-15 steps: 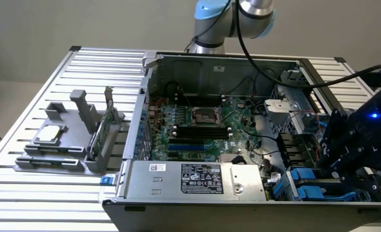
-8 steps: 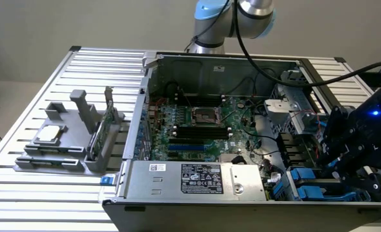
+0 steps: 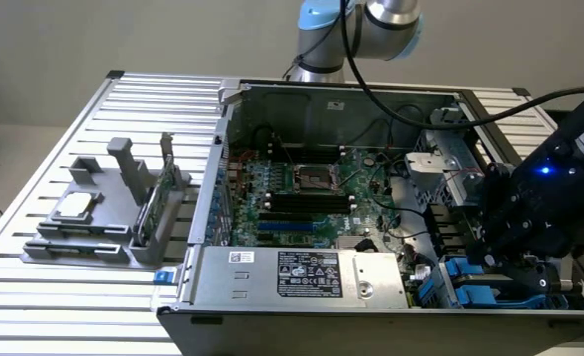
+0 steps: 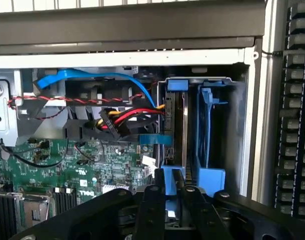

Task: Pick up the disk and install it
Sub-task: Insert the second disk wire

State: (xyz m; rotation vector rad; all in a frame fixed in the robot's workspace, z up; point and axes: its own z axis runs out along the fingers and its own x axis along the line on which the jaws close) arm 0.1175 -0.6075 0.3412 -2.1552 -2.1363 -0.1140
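While black gripper [image 4: 178, 192] closes over blue-railed silver disk [image 4: 175, 127] edge-on in case's corner bay [image 4: 212, 125], keep rails square.

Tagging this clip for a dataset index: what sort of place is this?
Probably a lab bench for robotic computer assembly: an open PC case sits on a slotted aluminium table, with a grey parts fixture beside it and the end effector over the drive bay.
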